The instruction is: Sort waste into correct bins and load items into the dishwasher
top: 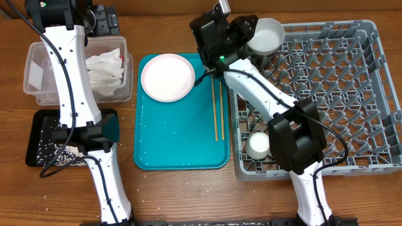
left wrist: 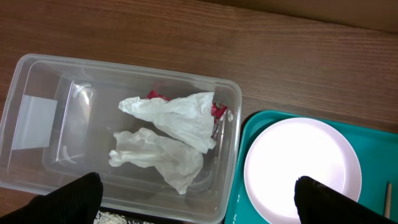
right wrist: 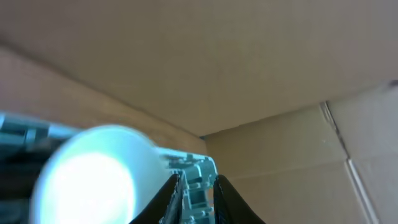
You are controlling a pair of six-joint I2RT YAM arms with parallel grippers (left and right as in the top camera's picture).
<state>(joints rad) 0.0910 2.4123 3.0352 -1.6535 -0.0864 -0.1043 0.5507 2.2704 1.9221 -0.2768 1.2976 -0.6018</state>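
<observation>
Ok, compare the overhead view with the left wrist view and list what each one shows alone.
Overhead only: the grey dish rack, the bowl at its corner and a cup inside it. Left wrist only: the spread fingertips of the left gripper. Both: the clear tub holding napkins, and the white plate on the teal tray.

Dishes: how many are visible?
3: plate on the teal tray, bowl at the rack's far-left corner, cup at its near-left corner. More may be hidden.
</observation>
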